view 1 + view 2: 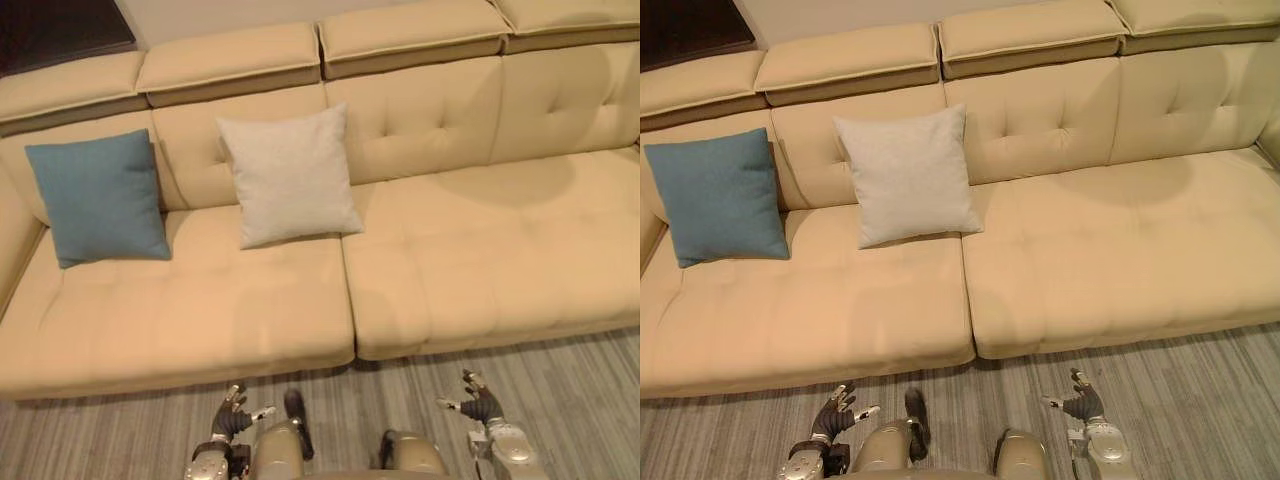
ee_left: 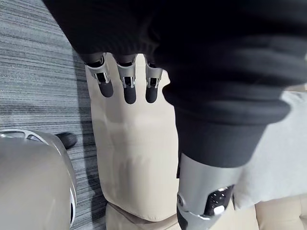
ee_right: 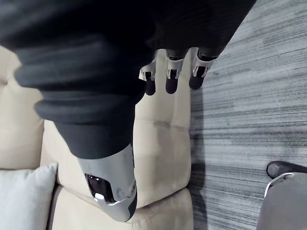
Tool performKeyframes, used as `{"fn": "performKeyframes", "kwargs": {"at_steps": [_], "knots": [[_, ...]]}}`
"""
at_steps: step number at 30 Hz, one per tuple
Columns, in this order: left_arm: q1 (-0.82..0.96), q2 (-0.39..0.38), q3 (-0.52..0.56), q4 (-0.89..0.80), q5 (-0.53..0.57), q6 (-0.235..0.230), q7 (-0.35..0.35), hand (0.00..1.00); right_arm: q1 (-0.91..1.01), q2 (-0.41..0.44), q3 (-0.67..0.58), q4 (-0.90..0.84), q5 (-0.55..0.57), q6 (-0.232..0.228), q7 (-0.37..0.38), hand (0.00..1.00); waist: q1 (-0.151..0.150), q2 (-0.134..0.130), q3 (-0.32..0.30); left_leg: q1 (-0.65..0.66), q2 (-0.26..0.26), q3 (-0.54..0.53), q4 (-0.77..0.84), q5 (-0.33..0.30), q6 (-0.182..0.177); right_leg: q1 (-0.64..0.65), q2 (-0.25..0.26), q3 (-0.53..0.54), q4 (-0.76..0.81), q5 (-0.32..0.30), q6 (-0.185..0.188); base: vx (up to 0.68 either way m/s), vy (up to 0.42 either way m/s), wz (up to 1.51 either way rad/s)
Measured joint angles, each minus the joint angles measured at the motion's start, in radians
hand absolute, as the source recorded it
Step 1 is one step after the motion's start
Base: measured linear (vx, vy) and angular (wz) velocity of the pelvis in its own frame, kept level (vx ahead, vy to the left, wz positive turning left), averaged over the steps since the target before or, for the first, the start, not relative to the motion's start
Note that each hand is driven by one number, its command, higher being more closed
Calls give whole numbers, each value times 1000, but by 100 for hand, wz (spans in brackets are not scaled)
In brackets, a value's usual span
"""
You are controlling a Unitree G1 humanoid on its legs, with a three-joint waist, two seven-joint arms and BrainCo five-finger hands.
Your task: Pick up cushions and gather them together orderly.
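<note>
Low over the striped floor [image 1: 570, 375], near the front edge of the sofa [image 1: 250, 345]: left hand [image 1: 230, 415] and right hand [image 1: 480, 402], both loosely spread, holding nothing. Well beyond them, leaning on the backrest: blue cushion [image 1: 98, 198] at far left, white cushion [image 1: 290, 176] just right of it, apart. Open seat stretching right.

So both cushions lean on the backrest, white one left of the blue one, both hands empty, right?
No: the left eye view shows the blue cushion on the left, the white cushion to its right. Both lean on the backrest; the left hand and right hand are empty.
</note>
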Motion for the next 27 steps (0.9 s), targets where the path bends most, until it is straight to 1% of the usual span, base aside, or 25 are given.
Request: {"fn": "performKeyframes", "kwargs": {"at_steps": [1, 2, 3, 4, 5, 6, 7, 8, 9, 10, 13, 14, 15, 16, 17, 18, 19, 20, 21, 22, 23, 24, 25, 26, 27], "knots": [[9, 0, 3, -4, -7, -1, 0, 0, -1, -2, -2, -14, -1, 1, 0, 0, 4, -1, 1, 25, -6, -5, 21, -44, -9, -13, 2, 19, -7, 13, 8, -111, 40, -34], [10, -1, 4, -4, -11, -1, 0, 0, -3, -2, -2, -20, -1, 0, 1, 0, 5, -1, 0, 39, -11, -13, 21, -60, -15, -21, 3, 29, -7, 22, 8, -77, 74, -53], [15, -1, 5, -4, -15, -1, 0, 0, -9, -2, -3, -22, -1, 1, 1, 0, 6, 1, 0, 61, -28, -38, 3, -86, -29, -38, 10, 58, -9, 32, 20, -78, 86, -53], [18, -1, 5, -4, -19, -1, 0, 0, -14, -2, -2, -21, -2, 1, 1, 0, 8, 3, -1, 70, -33, -51, -9, -92, -32, -42, 15, 71, -12, 37, 27, -71, 110, -72], [24, -2, 6, -5, -26, -1, 3, 0, -19, 0, -2, -25, -5, 1, 1, 0, 7, 11, -6, 100, -44, -57, -49, -101, -37, -46, 19, 100, -24, 51, 42, -43, 130, -69], [25, -11, 6, -6, -30, -2, 11, 0, -15, -3, -12, -46, -7, 1, 1, 0, 4, 14, -9, 128, -51, -54, -102, -121, -30, -46, 26, 121, -51, 76, 55, -37, 142, -60], [23, -12, 6, -6, -30, -2, 13, 0, -14, -2, -17, -50, -7, 1, 0, 0, 3, 17, -9, 133, -52, -54, -113, -126, -32, -47, 28, 125, -58, 82, 58, -16, 115, -53], [8, -17, 5, -6, -33, -3, 15, 0, -10, 0, -33, -62, -8, 0, -5, 0, -2, 20, -12, 138, -61, -37, -137, -126, -32, -48, 30, 144, -95, 117, 75, -22, 132, -47], [-2, -20, 5, -16, -35, -3, 15, 0, -9, 1, -41, -62, -8, 0, -12, 0, -9, 20, -12, 136, -65, -17, -142, -130, -26, -46, 31, 165, -135, 151, 81, -19, 130, -53], [-2, -20, 5, -23, -35, -3, 14, 0, -9, 1, -41, -63, -7, 0, -12, 0, -12, 21, -12, 136, -65, -7, -141, -133, -22, -46, 32, 173, -149, 161, 84, -9, 161, -53], [-14, -17, 5, -48, -34, -6, 14, 0, 6, 14, -42, -118, -3, -2, -13, 0, -42, 22, -9, 139, -76, 39, -135, -144, -6, -53, 50, 256, -235, 241, 99, 17, 143, -84], [-15, -16, 5, -56, -34, -6, 15, 0, 5, 18, -42, -127, -2, -3, -13, 0, -45, 22, -5, 142, -75, 44, -129, -148, -2, -54, 57, 276, -250, 257, 100, 24, 93, -150], [-14, -17, 5, -80, -34, -6, 15, 0, -4, 24, -36, -138, 5, -12, -13, 0, -46, 25, 1, 153, -60, 85, -115, -169, -1, -71, 82, 301, -284, 316, 97, 4, 45, -192], [-12, -17, 5, -97, -34, -6, 15, 0, -23, 27, -32, -137, 10, -11, -13, 0, -43, 31, 3, 161, -32, 142, -121, -185, 3, -88, 102, 248, -315, 366, 66, -5, 28, -204], [-13, -17, 5, -105, -34, -7, 15, 0, -34, 33, -31, -137, 11, -11, -14, 0, -43, 30, 5, 170, -21, 186, -126, -192, 4, -88, 102, 192, -327, 376, 40, -35, -41, -216], [-30, -16, 3, -110, -34, -6, 15, 0, -62, 35, -24, -137, 20, -10, -17, 0, -48, 31, 30, 206, -4, 297, -135, -204, 2, -119, 64, -66, -280, 307, -67, -33, -57, -177], [-34, -17, -2, -110, -34, -5, 14, 0, -65, 35, -22, -137, 25, -10, -17, 0, -48, 35, 35, 227, 1, 338, -143, -206, -1, -119, 32, -183, -261, 280, -93, -16, -53, -209], [-42, -18, -11, -111, -34, -5, 14, 0, -72, 36, -14, -136, 31, -9, -17, 0, -47, 41, 35, 259, 13, 405, -154, -213, -12, -107, -12, -353, -234, 245, -117, 49, -48, -201], [-45, -16, -15, -111, -34, -4, 14, 0, -77, 39, 9, -136, 31, -9, -17, 0, -42, 45, 37, 302, 30, 492, -156, -225, -32, -77, -51, -533, -205, 228, -130, 119, -117, -264], [-53, -11, -21, -109, -34, -2, 14, 0, -83, 50, 26, -137, 31, -9, -17, 0, -37, 43, 35, 346, 40, 560, -152, -232, -46, -45, -67, -652, -188, 224, -120, 146, -163, -231], [-56, -6, -30, -109, -34, -1, 14, 0, -82, 57, 28, -137, 31, -10, -17, 0, -37, 41, 34, 357, 45, 577, -146, -233, -48, -43, -65, -669, -183, 226, -114, 193, -217, -205], [-77, 4, -56, -109, -34, 4, 12, 0, -82, 64, 34, -137, 31, -10, -17, 0, -45, 42, 34, 369, 67, 590, -97, -237, -56, -55, -42, -621, -170, 219, -98, 243, -237, -169], [-113, 4, -70, -110, -32, 6, 12, 0, -78, 65, 44, -137, 31, -9, -16, 0, -47, 42, 34, 369, 128, 581, 35, -243, -67, -55, -1, -560, -163, 203, -98, 251, -238, -164], [-123, 4, -74, -110, -31, 5, 12, 0, -75, 66, 48, -137, 31, -9, -16, 0, -45, 43, 34, 365, 166, 574, 115, -240, -70, -49, 20, -531, -164, 196, -100, 270, -212, -171], [-136, -2, -78, -110, -29, 4, 12, 0, -73, 72, 60, -138, 33, -10, -18, 0, -42, 52, 31, 323, 264, 514, 333, -196, -22, -25, 76, -471, -175, 176, -109, 289, -147, -191]]}}
